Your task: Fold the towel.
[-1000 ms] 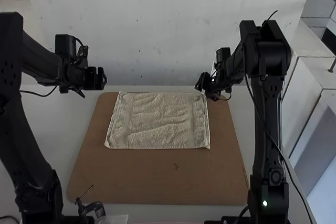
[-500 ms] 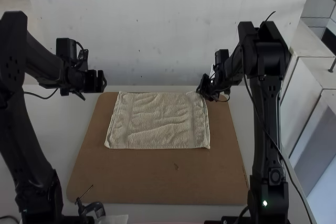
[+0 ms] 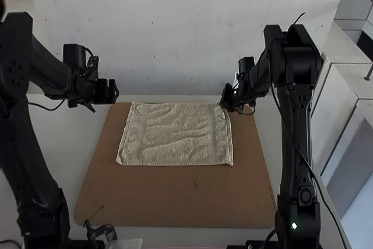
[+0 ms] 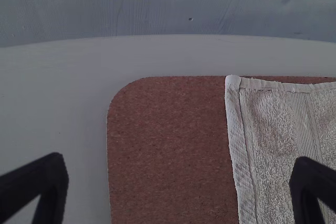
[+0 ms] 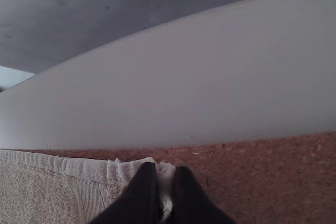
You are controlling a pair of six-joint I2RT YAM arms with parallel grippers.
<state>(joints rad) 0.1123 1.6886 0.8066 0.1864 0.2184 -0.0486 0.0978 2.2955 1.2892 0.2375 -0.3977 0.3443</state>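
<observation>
Clock directions refer to the high view, taken from the towel's centre, with 12 o'clock at the far side. The towel [image 3: 175,138] lies spread, with shallow ripples, on the board [image 3: 145,199], which rests on the table [image 3: 55,144]. The right end effector [image 5: 165,174] is clenched on the towel's 2 o'clock corner (a small fold of hem appears between its fingers). The left end effector [image 4: 178,169] is released, its fingers wide apart, just beyond the 10 o'clock corner and not touching the cloth.

The step in hand is judged to be securing both far corners for the first fold. Recommended procedure:

1. Hold the 2 o'clock corner stationary; pulling it would skew the towel.
2. Align the left end effector with the 10 o'clock corner, lower it so that the fingers straddle the hem, then close. Take a shallow bite; a deep one may bunch the cloth.
3. Raise both corners together, with the hem lightly taut.
4. Carry the hem towards 6 o'clock at equal speed, and lay it level on the near edge before releasing.
</observation>
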